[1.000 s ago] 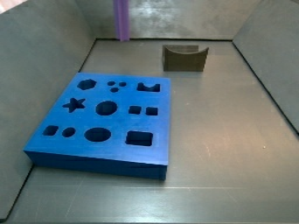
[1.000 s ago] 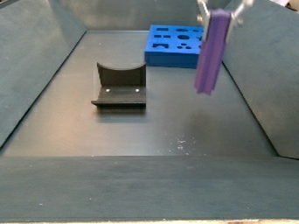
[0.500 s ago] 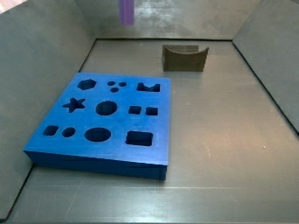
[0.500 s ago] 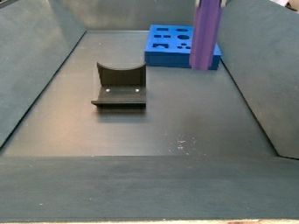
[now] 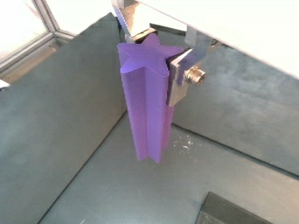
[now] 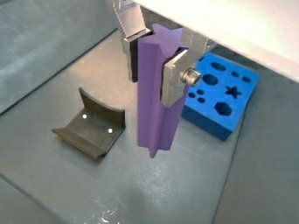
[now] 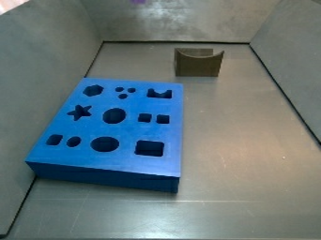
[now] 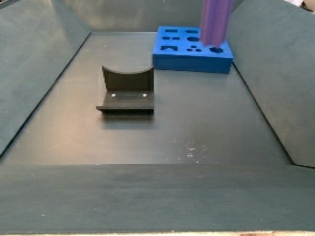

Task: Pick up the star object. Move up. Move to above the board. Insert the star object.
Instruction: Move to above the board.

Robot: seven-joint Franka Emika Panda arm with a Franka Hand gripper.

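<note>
My gripper [image 5: 155,54] is shut on the top of the star object [image 5: 145,105], a tall purple ridged prism that hangs upright from the silver fingers [image 6: 173,80], well above the floor. It shows in both wrist views, the star object [image 6: 156,101] included. In a side view only its lower part [image 8: 216,22] shows at the top edge, in front of the board [image 8: 187,51]. In a side view just its tip [image 7: 137,3] shows. The board [image 7: 113,131] is a thick blue block with cut-out holes; its star hole [image 7: 81,112] sits near one edge. The board also shows in a wrist view [image 6: 219,96].
A squat olive-brown notched block [image 7: 197,61] stands on the grey floor apart from the board; it also shows in a side view [image 8: 125,90] and a wrist view [image 6: 90,129]. Grey walls enclose the floor on all sides.
The gripper has risen with the star object: the prism has climbed almost out of the top of both side views. The board and the olive-brown block have not moved.
</note>
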